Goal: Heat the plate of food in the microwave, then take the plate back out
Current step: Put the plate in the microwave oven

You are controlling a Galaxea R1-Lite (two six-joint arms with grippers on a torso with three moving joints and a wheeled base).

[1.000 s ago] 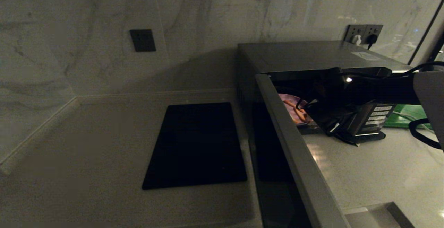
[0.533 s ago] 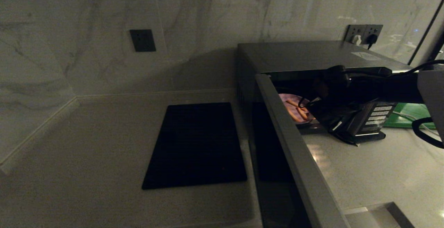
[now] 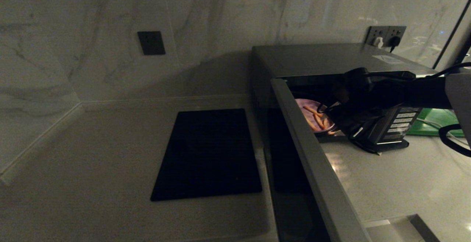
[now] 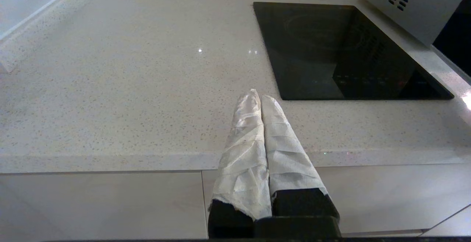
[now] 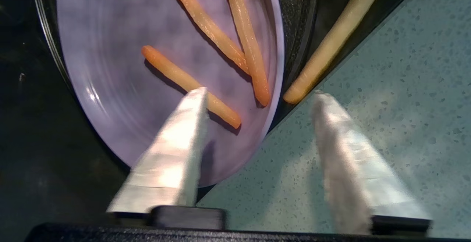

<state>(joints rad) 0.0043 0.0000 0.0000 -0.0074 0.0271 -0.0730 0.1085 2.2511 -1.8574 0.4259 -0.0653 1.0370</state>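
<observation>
The microwave (image 3: 323, 58) stands on the counter with its door (image 3: 312, 153) swung open toward me. The lilac plate of food (image 3: 311, 115) sits just inside the opening. In the right wrist view the plate (image 5: 110, 69) carries at least four orange sticks. A paler stick (image 5: 335, 39) lies off the plate at the cavity's front edge. My right gripper (image 5: 259, 93) is open and straddles the plate's near rim: one finger hangs over the plate, the other over the counter. My left gripper (image 4: 257, 95) is shut on nothing, above the counter's front edge.
A flat black slab (image 3: 208, 153) is set into the counter left of the microwave. The green board (image 3: 434, 122) lies behind the right arm. The button panel (image 3: 403, 120) shows under the arm. Wall sockets (image 3: 386, 36) sit behind the microwave.
My right gripper has shifted slightly at the microwave's mouth, and more of the plate and its sticks shows now. The left arm has not moved.
</observation>
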